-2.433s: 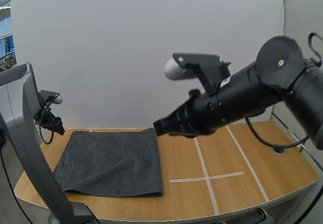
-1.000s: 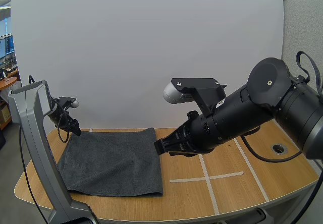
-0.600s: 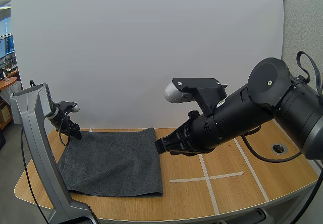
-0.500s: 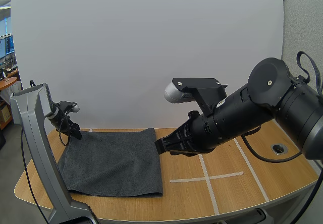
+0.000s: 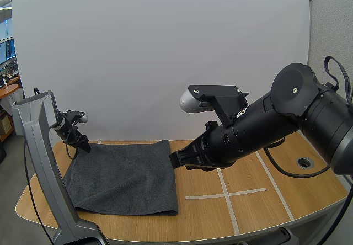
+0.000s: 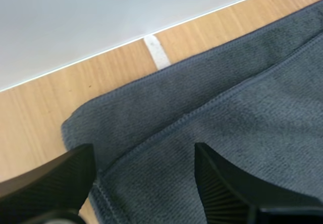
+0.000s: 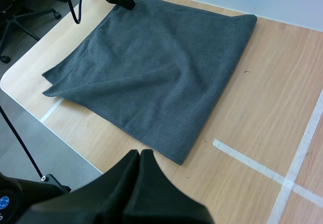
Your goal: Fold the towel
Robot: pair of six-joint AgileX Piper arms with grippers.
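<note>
A dark grey towel (image 5: 124, 176) lies doubled flat on the left half of the wooden table, one layer's edge set back from the other at the far left corner. My left gripper (image 5: 84, 144) hangs low over that far left corner. In the left wrist view it (image 6: 144, 156) stands open, its fingers (image 6: 50, 181) straddling the towel's (image 6: 227, 98) stitched edge with nothing pinched. My right gripper (image 5: 175, 159) hovers by the towel's near right corner. Its fingers lie together as one dark wedge (image 7: 141, 156), shut on nothing, above the towel's (image 7: 156, 62) near right corner.
White tape lines (image 5: 223, 192) cross the bare right half of the table (image 5: 265, 212). A round cable hole (image 5: 305, 162) sits near the right edge. The towel's front edge lies close to the table's rounded front left edge (image 7: 30, 95).
The left gripper has swung right and down onto the towel's far left corner. The right arm dropped lower 2.4 s ago and has stayed still over the last second.
</note>
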